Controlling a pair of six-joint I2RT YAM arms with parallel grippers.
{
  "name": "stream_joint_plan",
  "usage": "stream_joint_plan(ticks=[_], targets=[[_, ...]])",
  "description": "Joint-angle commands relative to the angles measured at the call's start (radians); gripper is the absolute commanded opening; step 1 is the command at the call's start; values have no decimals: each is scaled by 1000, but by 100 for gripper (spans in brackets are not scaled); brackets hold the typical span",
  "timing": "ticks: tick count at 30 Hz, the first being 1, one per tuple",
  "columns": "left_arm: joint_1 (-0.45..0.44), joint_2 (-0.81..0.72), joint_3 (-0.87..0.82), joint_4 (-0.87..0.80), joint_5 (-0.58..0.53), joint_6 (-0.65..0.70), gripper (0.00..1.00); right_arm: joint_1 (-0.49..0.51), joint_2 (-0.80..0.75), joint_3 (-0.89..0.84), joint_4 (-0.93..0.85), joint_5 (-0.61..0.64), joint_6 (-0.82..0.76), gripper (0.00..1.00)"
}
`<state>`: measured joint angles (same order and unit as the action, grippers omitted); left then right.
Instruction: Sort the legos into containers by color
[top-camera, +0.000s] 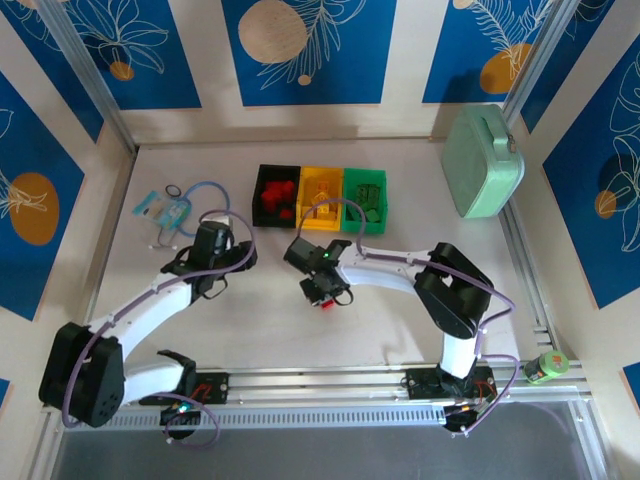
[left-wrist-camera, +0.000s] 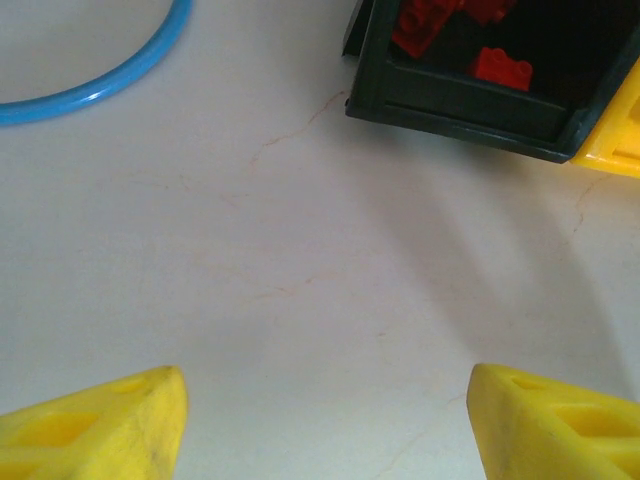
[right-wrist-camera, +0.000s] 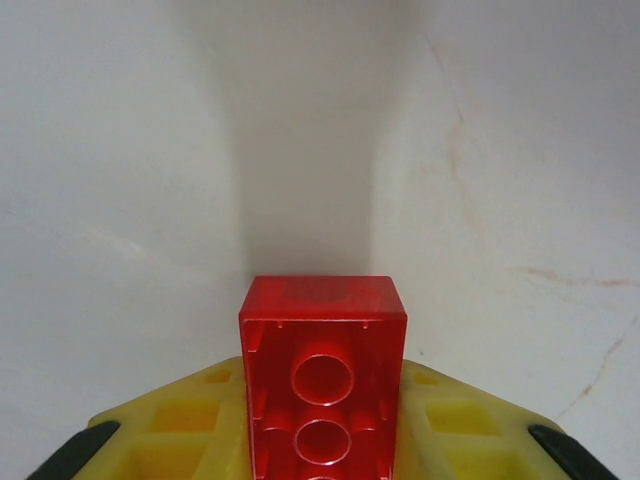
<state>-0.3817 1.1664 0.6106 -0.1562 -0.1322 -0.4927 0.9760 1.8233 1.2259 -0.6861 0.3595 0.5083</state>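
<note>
red lego (right-wrist-camera: 323, 340) clamped in right pincer (right-wrist-camera: 323, 415), hollow underside showing

My table (top-camera: 250, 320) reads pale cream, with faint reddish veins. Along its far edge I see a black bin (top-camera: 260, 180), a yellow bin (top-camera: 321, 172) and a green bin (top-camera: 365, 173); the black one holds red bricks (top-camera: 277, 198). A glossy red brick (right-wrist-camera: 322, 370) shows at my right hand (right-wrist-camera: 322, 430), whose fingers (right-wrist-camera: 180, 425) are yellow. My left hand (left-wrist-camera: 325, 425) is the same yellow. Toward the left edge lies a blue ring (left-wrist-camera: 100, 90), and at the far right corner a mint-green case (top-camera: 483, 162). The walls (top-camera: 310, 50) carry blue panels with white leaf outlines and orange discs.
</note>
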Motion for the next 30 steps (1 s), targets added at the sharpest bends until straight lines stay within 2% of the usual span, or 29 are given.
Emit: stream_joint_plan(ticks=[1, 10, 13, 26, 28, 30], targets=[[3, -60, -39, -8, -25, -10, 73, -25, 16, 107, 5, -26, -6, 26], [-5, -258, -198, -25, -2, -93, 70, -117, 185, 487, -59, 0, -83, 27], [-6, -301, -230, -44, 15, -104, 70, -160, 270, 613, -63, -40, -88, 27], [-11, -465, -251, -151, 8, -123, 69, -227, 686, 1268, -213, 10, -127, 28], [-13, -479, -252, -162, 8, -125, 69, -236, 729, 1345, -231, 1, -128, 31], [-13, -487, -250, -177, 6, -123, 69, -240, 749, 1385, -248, 7, -119, 40]])
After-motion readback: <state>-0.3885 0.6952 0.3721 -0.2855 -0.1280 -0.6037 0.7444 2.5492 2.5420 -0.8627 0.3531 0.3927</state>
